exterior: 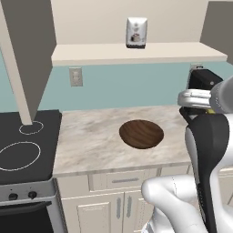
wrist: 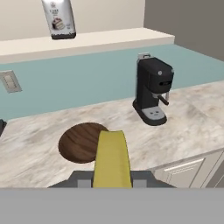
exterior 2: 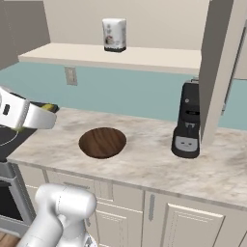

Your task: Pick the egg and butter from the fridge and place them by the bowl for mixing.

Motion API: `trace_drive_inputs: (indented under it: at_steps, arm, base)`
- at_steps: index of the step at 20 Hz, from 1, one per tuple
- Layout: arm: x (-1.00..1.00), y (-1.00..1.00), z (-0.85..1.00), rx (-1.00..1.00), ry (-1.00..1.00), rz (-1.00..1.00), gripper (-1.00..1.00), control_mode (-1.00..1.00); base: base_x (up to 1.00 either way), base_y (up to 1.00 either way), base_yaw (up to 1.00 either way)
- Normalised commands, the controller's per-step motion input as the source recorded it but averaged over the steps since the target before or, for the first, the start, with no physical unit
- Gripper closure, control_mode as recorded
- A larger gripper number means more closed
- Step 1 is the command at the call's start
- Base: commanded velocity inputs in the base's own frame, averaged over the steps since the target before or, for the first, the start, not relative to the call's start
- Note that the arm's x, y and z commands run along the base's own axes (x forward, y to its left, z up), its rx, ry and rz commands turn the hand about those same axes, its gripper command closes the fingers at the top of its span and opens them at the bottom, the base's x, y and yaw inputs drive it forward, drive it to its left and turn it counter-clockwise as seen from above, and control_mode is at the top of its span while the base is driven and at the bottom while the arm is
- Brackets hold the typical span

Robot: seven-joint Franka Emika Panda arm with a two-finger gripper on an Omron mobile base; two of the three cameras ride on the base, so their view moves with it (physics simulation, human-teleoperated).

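Gripper (wrist: 112, 183) pinching butter (wrist: 112, 159), bottom centre of hand view, in front of bowl's (wrist: 81, 141) right edge there. Bowl sits mid-counter (exterior: 91, 141). Lower onto bare counter beside bowl, not inside; release flat.

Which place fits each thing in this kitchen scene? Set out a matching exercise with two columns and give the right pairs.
Things:
1. butter
2. bowl
3. coffee machine
4. white bag

Places:
A. on the shelf above the counter
B. on the counter beside the tall panel
C. held in the shut pincer
D. flat in the middle of the counter

Pairs: 1-C, 2-D, 3-B, 4-A
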Motion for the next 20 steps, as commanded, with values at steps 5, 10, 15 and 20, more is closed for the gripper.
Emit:
trace_drive_inputs:
  at_steps: [5, 10, 15, 20]
  arm:
    - [0.0, 0.0, -0.06, 0.0, 0.0, 0.0, 1.0, -1.0]
    - [0.0, 0.0, -0.22, 0.0, 0.01, 0.0, 1.0, -1.0]
    - [0.06, -0.22, -0.39, 0.02, 0.07, 0.0, 1.0, -1.0]
    - [0.28, -0.65, -0.47, 0.13, 0.27, 0.0, 1.0, -1.0]
  base:
    - [0.0, 0.0, 0.0]
    - [0.0, 0.0, 0.0]
    - [0.0, 0.0, 0.0]
    - [0.0, 0.0, 0.0]
